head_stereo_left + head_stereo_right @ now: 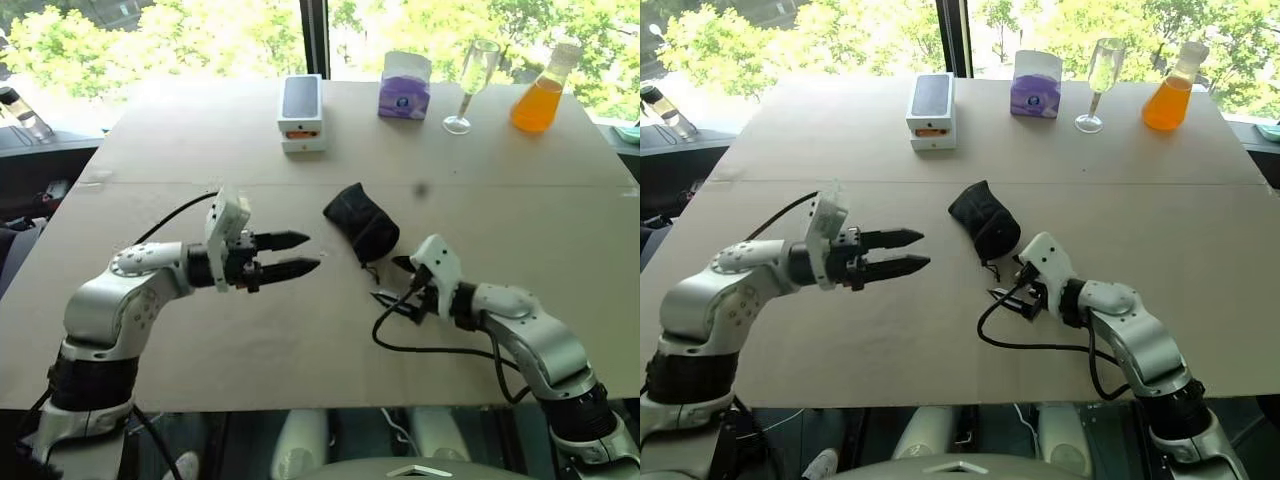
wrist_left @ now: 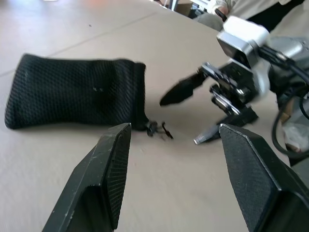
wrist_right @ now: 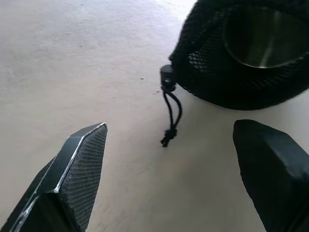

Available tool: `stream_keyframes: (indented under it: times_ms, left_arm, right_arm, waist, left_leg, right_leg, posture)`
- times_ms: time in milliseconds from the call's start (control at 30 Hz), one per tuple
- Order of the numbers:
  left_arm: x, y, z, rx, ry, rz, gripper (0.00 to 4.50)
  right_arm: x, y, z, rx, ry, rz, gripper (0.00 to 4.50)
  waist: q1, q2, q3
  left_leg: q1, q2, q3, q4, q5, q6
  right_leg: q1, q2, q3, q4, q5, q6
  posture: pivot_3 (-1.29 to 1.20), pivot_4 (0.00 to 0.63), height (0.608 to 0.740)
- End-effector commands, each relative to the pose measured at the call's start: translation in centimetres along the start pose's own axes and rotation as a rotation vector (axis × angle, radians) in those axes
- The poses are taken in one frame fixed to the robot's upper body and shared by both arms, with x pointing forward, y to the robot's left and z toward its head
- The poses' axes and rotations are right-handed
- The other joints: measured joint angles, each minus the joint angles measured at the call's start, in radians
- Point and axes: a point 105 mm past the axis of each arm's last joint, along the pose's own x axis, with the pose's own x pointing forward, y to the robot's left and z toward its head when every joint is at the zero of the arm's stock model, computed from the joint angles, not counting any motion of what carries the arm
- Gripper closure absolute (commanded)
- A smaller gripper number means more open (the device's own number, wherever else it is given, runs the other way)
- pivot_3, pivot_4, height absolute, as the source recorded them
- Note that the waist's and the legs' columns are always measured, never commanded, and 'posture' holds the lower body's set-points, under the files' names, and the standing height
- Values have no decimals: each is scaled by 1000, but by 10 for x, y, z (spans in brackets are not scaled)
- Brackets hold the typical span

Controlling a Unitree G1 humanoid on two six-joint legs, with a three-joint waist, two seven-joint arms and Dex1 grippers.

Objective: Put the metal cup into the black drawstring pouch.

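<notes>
Cup bagged, both my claws free.
The small silver-grey steel cup sits inside the soft black mesh drawstring pouch on the counter; left claw and right claw are spread, holding nothing, so the job looks done.

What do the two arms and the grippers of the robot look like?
Both arms have rounded silver-grey shells with black joints. Each wrist carries a white box-shaped camera housing. The left gripper and the right gripper each have two black tapered fingers with textured inner pads. Loose black cables run along each forearm.

Both arms reach inward, left claw and right claw gaping, empty.
</notes>
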Motion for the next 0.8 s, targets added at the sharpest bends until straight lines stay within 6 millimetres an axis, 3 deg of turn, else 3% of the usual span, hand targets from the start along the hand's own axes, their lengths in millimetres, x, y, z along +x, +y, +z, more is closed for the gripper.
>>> stream_keyframes:
  times_ms: [33,200,467,567,700,800]
  left_arm:
    - [-24,-18,7,82,-2,-74,1505]
    - [-41,-23,-2,77,25,-67,1505]
    - [-39,-29,-6,93,28,-56,1505]
    - [-38,-30,-7,92,24,-51,1467]
    - [-37,-30,-7,96,23,-49,1467]
    - [-37,-28,-8,94,21,-41,1467]
  right_arm:
    - [1,2,8,-2,-11,-26,344]
    - [10,12,7,50,-4,16,344]
    - [23,10,2,97,2,14,344]
    - [32,6,-1,113,6,-3,1474]
    - [38,4,-6,118,14,-21,3427]
    - [39,7,-12,93,23,-9,4422]
  waist:
    - [-4,0,0]
    - [-6,0,0]
    - [-11,1,0]
    - [-13,1,0]
    - [-16,1,0]
    - [-16,1,0]
  left_leg:
    - [0,0,0,0,0,0]
    - [0,0,1,0,0,0]
    - [0,0,1,0,0,0]
    - [0,0,1,0,0,0]
    - [1,0,1,0,0,0]
    - [1,0,1,-1,0,0]
  right_leg:
    - [0,0,0,0,0,0]
    - [0,-1,0,0,-1,-1]
    - [0,0,1,0,0,-1]
    - [0,0,0,0,0,-1]
    - [0,0,1,0,0,0]
    - [0,0,1,0,0,0]
  posture:
    - [0,150,737]
    - [0,150,737]
    - [0,150,737]
    - [0,150,737]
    - [0,150,737]
    - [0,150,737]
